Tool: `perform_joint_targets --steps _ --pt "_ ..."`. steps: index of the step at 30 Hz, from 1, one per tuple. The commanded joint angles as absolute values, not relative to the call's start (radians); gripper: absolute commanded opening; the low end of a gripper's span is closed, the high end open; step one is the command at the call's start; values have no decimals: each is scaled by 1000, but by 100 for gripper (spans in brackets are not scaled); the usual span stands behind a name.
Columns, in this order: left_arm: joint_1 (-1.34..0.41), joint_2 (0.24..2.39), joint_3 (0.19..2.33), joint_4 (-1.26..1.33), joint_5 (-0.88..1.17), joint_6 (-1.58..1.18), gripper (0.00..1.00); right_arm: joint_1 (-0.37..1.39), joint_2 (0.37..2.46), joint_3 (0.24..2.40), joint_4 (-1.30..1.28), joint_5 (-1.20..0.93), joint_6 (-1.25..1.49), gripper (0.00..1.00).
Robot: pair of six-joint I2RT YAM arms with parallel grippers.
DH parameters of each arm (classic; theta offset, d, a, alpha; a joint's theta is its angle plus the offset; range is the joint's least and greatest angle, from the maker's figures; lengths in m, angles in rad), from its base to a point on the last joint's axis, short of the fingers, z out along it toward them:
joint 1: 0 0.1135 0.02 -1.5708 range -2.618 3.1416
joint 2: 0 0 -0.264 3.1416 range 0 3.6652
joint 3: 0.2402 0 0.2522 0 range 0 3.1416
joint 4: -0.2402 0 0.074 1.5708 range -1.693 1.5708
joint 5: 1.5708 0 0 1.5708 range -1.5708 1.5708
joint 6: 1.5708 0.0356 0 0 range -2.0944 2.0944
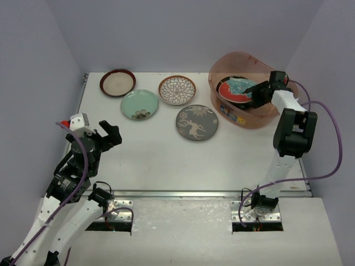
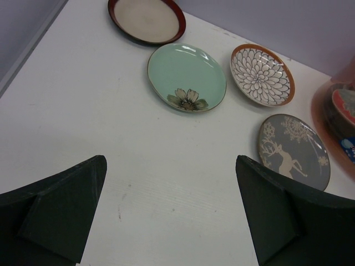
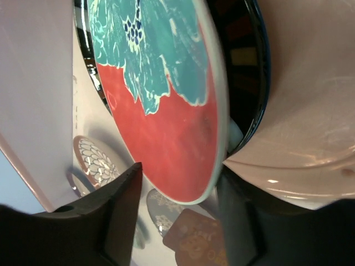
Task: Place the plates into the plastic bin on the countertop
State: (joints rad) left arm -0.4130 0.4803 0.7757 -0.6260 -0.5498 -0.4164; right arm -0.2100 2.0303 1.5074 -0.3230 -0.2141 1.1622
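Note:
The red-and-teal floral plate (image 1: 236, 88) lies in the pinkish plastic bin (image 1: 227, 61) on top of a dark plate (image 3: 249, 61). My right gripper (image 1: 256, 95) reaches into the bin. In the right wrist view its jaws (image 3: 180, 172) stand apart around the plate's near rim (image 3: 216, 166). Four plates lie on the countertop (image 1: 166, 160): dark-rimmed cream (image 1: 117, 82), mint green (image 1: 139, 103), brown lattice (image 1: 177, 90) and grey with deer (image 1: 197, 122). My left gripper (image 1: 109, 134) is open and empty above the left of the countertop, short of the mint plate (image 2: 187, 76).
The bin stands at the back right corner and carries a small blue label (image 1: 232, 112). Grey walls close the left, back and right sides. A metal rail (image 1: 183, 193) runs along the front edge. The left wrist view shows bare white surface (image 2: 166, 183) between its fingers.

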Motion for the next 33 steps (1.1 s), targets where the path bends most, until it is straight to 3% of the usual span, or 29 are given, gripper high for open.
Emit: perform_joint_targets --steps 1,12,18,23,24,25,26,28,33 --pt "-430 467 784 -595 -569 -420 100 -210 2033 1579 -347 -226 1125 59" --pt "-433 515 793 -609 -583 -431 100 -205 1894 1588 -409 -185 1097 73" --pt "-434 532 802 -626 -605 -440 100 -187 1968 1781 -493 -347 961 73" --pt "-433 600 820 -627 -603 -443 100 -54 1840 1935 -554 -298 750 75" --pt "-431 636 824 -629 -603 -442 100 -6 1800 1966 -576 -278 689 76" --pt "-431 678 836 -640 -609 -447 100 48 1760 1965 -597 -233 635 89" --pt "-431 708 845 -646 -613 -456 100 96 1723 1956 -608 -188 586 98" --pt "-432 729 851 -635 -597 -468 100 168 1634 1834 -586 -151 500 99" --pt "-433 788 891 -609 -566 -491 100 187 1348 1309 -303 -453 675 99"
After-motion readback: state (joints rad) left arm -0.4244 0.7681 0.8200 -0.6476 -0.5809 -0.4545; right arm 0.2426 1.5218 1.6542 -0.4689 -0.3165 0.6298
